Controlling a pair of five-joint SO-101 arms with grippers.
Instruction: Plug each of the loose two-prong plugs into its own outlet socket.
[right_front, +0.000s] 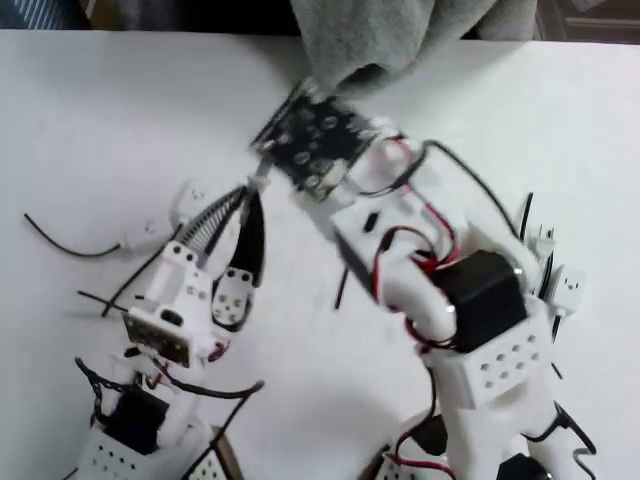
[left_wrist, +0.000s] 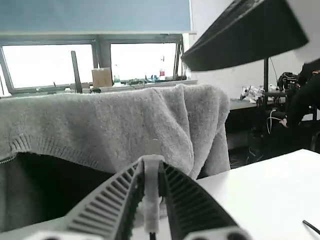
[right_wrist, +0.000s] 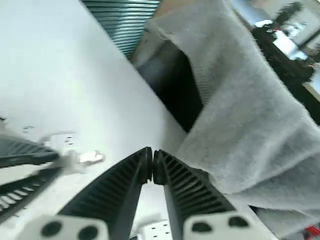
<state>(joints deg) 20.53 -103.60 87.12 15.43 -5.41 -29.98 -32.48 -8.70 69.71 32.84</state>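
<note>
My left gripper (left_wrist: 151, 172) is shut on a small white two-prong plug (left_wrist: 152, 200), which stands upright between the ribbed fingers. From above, this gripper (right_front: 252, 192) hovers over the table's middle with the plug (right_front: 262, 178) at its tip. A white outlet socket (right_front: 188, 203) lies just left of it. My right gripper (right_wrist: 151, 162) is shut with nothing in it, near the table's far edge. The right wrist view also catches the left gripper's plug (right_wrist: 80, 159) and a white socket (right_wrist: 66, 140) on the table.
A grey sweater (right_front: 380, 35) hangs over a chair at the far table edge. More white sockets (right_front: 567, 285) and a plug (right_front: 541, 242) lie at the right beside the right arm's base. Thin black cables (right_front: 60, 245) trail across the left side.
</note>
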